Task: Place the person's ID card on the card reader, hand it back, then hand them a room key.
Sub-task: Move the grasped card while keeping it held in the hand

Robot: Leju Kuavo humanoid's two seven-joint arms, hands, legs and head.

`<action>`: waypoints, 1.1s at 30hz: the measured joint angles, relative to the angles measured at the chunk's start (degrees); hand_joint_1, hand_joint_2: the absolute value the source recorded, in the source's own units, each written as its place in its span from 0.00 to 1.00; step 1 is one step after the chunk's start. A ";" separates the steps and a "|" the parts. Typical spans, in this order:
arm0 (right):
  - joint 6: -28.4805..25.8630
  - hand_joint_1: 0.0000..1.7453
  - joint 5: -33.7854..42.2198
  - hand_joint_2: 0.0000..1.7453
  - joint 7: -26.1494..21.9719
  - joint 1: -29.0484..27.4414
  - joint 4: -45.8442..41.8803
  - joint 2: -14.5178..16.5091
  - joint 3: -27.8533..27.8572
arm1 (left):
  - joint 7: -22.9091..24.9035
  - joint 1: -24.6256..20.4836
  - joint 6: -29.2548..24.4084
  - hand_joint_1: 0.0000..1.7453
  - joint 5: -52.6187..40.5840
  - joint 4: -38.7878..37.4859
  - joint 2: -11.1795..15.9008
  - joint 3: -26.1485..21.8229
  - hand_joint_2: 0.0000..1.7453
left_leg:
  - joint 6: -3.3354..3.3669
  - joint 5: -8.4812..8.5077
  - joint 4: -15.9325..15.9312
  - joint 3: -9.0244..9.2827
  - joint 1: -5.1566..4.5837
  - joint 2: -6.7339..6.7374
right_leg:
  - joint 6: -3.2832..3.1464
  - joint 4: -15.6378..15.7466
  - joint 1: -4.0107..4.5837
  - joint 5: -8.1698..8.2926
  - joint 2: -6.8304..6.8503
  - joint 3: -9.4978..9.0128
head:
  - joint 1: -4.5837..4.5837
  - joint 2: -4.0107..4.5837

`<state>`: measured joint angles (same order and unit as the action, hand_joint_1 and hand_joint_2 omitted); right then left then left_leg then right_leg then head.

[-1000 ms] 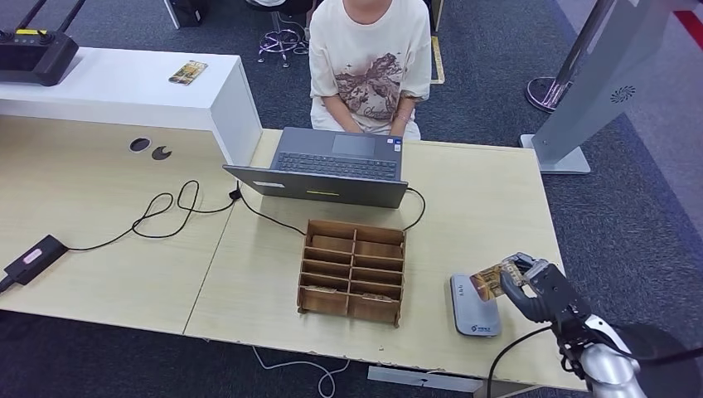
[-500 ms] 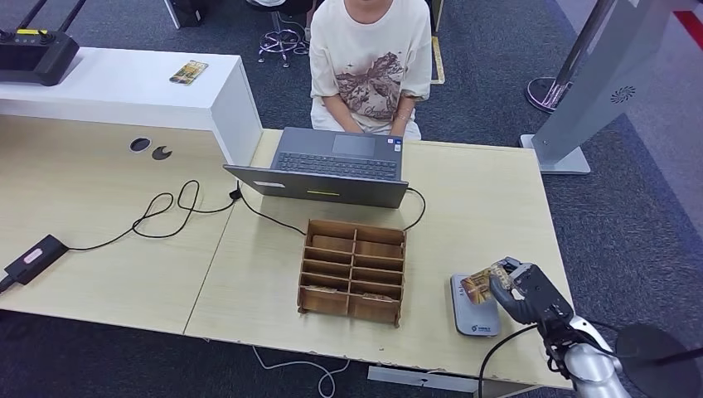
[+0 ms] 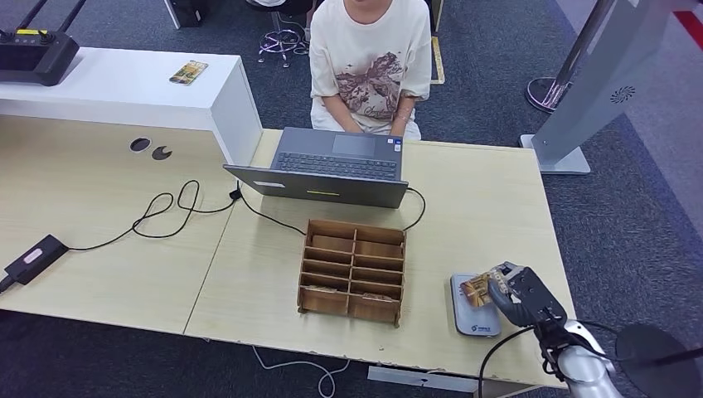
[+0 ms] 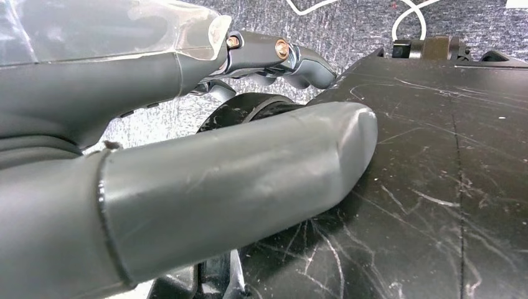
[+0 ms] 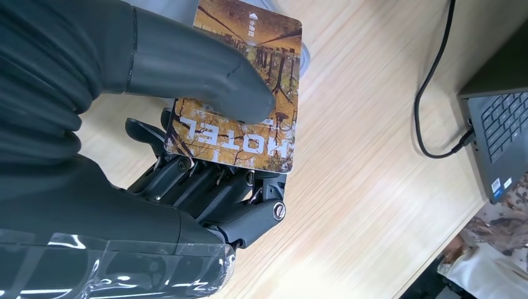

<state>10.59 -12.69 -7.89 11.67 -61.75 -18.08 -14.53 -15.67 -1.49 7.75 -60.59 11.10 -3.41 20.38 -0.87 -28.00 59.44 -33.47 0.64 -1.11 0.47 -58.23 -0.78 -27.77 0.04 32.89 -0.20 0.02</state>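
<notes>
A grey card reader (image 3: pixel 476 320) lies flat near the table's front right edge. My right hand (image 3: pixel 522 297) holds a brown-and-gold card (image 3: pixel 475 289) low over the reader's far end. In the right wrist view the thumb (image 5: pixel 199 75) presses the card (image 5: pixel 249 93), printed "HOTEL", against the fingers beneath it. Whether the card touches the reader I cannot tell. My left hand (image 4: pixel 187 187) hangs low beside my body, thumb and fingers stretched out with nothing in them. The person (image 3: pixel 369 62) sits across the table behind a laptop.
A wooden compartment organizer (image 3: pixel 353 271) stands left of the reader, with cards in its front slots. The open laptop (image 3: pixel 336 166) and its cable sit behind it. Another card (image 3: pixel 188 72) lies on the white counter (image 3: pixel 124 91) at far left. A grey stand base (image 3: pixel 559 153) is off the table's right.
My right hand has come down with the card, to low over the reader's far end.
</notes>
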 joint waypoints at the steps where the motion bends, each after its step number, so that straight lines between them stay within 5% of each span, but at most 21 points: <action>1: -0.05 1.00 -0.10 1.00 0.00 0.01 0.17 0.03 0.00 | 0.00 0.00 0.00 0.00 0.01 0.00 0.00 0.00 0.00 | 0.00 0.00 0.00 0.00 0.00 0.00 | 0.00 0.00 0.00 0.00 0.00 0.00 | 0.00 0.00; 33: -5.45 1.00 -9.91 1.00 3.14 1.72 3.95 1.03 -0.81 | 0.33 0.10 -0.61 0.00 0.00 0.00 -0.02 0.05 0.00 | 0.00 0.00 0.00 0.02 0.00 0.00 | 0.00 0.00 0.00 0.00 0.00 -0.01 | 0.00 0.00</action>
<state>5.14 -22.61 -4.75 13.38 -57.80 -17.05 -15.34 -15.34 -1.39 7.15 -60.59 11.10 -3.43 20.44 -0.87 -28.00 59.44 -33.45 0.64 -1.11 0.47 -58.23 -0.78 -27.77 0.04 32.88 -0.20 0.02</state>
